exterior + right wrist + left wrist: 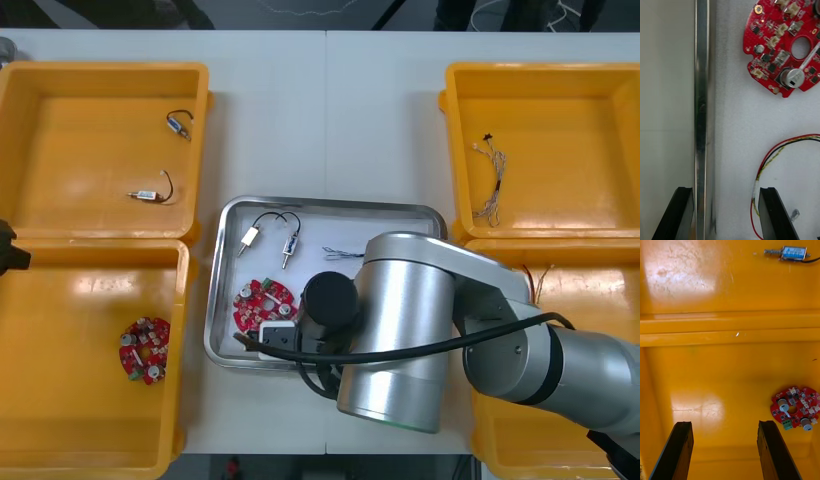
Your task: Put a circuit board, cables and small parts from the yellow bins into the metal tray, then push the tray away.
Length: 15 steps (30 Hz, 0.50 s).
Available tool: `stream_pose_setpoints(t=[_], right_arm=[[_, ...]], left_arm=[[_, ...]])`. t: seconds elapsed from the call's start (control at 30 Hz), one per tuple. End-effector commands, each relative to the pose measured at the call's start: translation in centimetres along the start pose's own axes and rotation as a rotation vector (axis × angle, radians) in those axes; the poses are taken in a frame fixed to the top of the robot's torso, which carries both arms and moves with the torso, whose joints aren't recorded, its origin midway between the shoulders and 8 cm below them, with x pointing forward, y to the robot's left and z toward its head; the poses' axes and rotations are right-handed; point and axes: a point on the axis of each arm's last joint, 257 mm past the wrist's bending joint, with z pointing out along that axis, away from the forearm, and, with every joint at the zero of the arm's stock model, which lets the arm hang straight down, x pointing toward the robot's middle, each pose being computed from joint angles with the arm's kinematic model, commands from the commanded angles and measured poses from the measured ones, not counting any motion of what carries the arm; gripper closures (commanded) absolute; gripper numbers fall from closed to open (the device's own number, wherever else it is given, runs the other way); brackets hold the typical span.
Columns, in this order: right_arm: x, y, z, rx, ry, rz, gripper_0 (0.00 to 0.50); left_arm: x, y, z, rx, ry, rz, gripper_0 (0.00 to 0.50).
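Straddling tray (701, 112) rim, right end effector (726, 190) spread; left end effector (724, 423) above bin (715, 371)

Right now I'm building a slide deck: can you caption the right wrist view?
Right gripper, jaws open, straddles the tray rim; a red board and red-yellow cable lie inside.

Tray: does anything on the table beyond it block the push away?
Nothing visible lies between the tray's far rim and the table's far edge. The right claw straddles its rim; the left claw hovers over a bin.
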Motion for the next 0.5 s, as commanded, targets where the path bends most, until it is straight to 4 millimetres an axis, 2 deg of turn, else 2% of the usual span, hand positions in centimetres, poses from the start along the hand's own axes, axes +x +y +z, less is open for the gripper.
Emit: stream_pose_setpoints(t=[0.03, 0.27, 0.5], right_arm=[[-2.4, 1.0, -0.2, -0.015, -0.040, -0.018, 0.000], [-3.2, 1.8, 1.2, -0.018, -0.037, -0.027, 0.000], [-3.0, 2.2, 3.4, 0.007, -0.010, -0.049, 0.000]], left_arm=[[0.5, 1.5, -1.4, -0.046, -0.006, 0.118, 0.000], [1.0, 1.3, -1.3, -0.038, 0.002, 0.122, 0.000], [1.1, 0.9, -1.3, -0.023, 0.007, 0.129, 0.000]])
